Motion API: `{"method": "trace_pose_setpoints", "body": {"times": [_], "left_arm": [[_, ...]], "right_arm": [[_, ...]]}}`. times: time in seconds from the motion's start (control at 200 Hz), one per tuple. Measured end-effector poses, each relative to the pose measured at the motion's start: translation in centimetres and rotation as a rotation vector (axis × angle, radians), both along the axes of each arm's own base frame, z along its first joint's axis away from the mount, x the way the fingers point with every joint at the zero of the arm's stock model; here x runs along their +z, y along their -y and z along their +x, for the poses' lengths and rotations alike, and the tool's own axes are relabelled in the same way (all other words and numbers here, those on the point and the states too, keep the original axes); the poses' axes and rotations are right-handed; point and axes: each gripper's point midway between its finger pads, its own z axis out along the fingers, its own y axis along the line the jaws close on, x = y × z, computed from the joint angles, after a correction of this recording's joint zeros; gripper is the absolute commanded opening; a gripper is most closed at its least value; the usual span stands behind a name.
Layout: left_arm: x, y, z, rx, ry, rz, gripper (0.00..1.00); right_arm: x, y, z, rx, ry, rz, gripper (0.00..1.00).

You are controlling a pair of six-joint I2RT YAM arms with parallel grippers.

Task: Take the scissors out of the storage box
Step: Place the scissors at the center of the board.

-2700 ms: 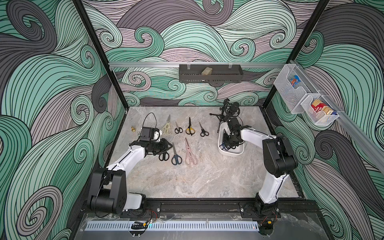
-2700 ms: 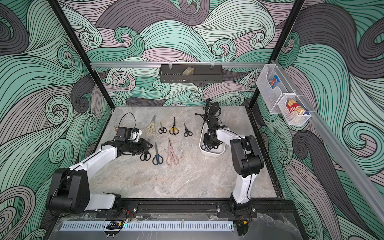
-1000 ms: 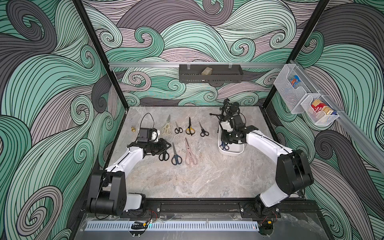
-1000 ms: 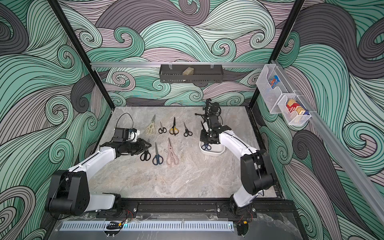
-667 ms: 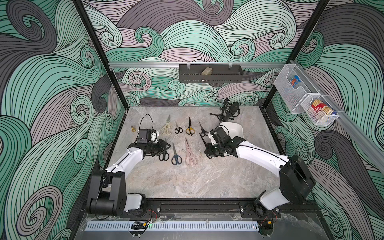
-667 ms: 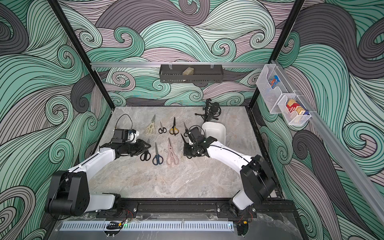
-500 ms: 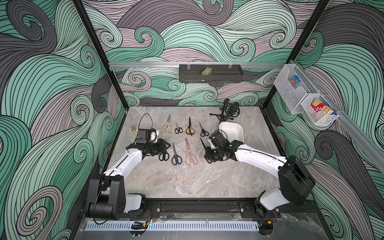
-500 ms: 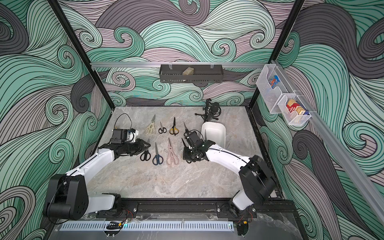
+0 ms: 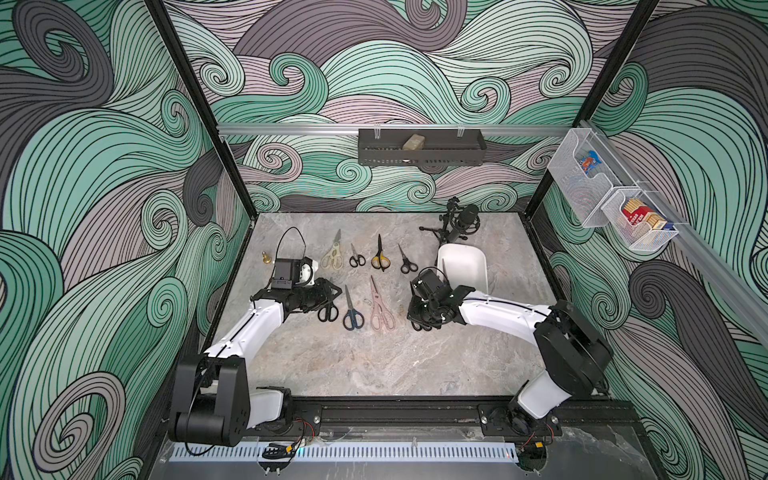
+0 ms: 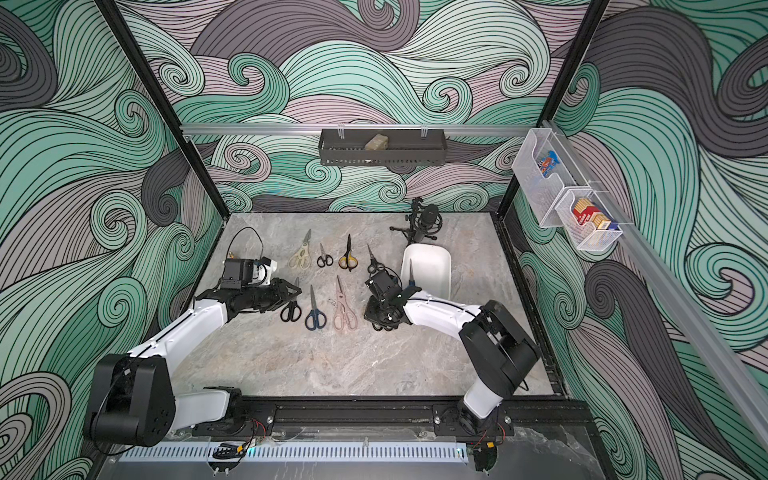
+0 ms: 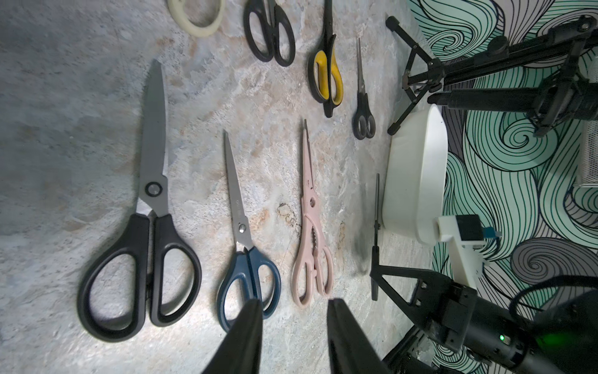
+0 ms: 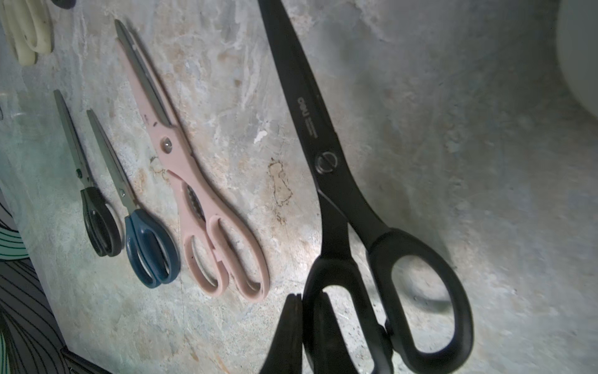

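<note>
Right gripper (image 12: 302, 306): fingers pressed together on the rim of one handle loop of the black scissors (image 12: 326, 162). The pair hangs low over the table (image 9: 374, 365), with its shadow under it. I cannot tell whether the tip touches. It sits at 3 o'clock of the pink scissors (image 12: 181, 181), just beside them, blades parallel.

Left gripper (image 11: 291, 307): fingers apart, holding nothing, hovering by the handles of the blue scissors (image 11: 249, 278), at 9 o'clock on the table.

The box (image 9: 482, 266) is at 2 o'clock on the table. One last pair (image 10: 409, 272) lies in it, tip up against the wall.

Risks, as judged:
- The pinch is on a single loop, off the balance point. The pair may swing about the fingers, or the free loop may drop and open the blades.
- If released above the surface, it could bounce or skid onto the pink scissors.
- The last pair leans on a smooth wall. A poor approach could slide it flat, or push the light box away.
- The left gripper is low and close to the laid-out row, so any sweep could knock pairs out of line.
</note>
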Motion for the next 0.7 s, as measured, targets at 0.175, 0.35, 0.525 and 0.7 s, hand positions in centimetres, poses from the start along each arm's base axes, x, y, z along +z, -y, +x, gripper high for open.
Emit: {"method": "trace_pose_setpoints", "body": {"times": [0.175, 0.35, 0.525, 0.7], "left_arm": [[0.7, 0.0, 0.0, 0.001, 0.024, -0.002, 0.37], [1.3, -0.2, -0.2, 0.007, 0.045, -0.003, 0.37], [1.3, -0.4, -0.6, 0.012, 0.044, -0.001, 0.37], [1.1, -0.4, -0.7, 0.009, 0.038, 0.004, 0.37]], "right_arm": [[-1.4, -0.5, 0.4, -0.002, -0.023, -0.016, 0.0], [-1.8, -0.6, 0.5, 0.0, -0.029, -0.021, 0.12], [-2.5, -1.1, 0.8, 0.009, -0.043, -0.025, 0.3], [-2.0, -1.6, 1.3, 0.014, -0.032, -0.011, 0.32]]}}
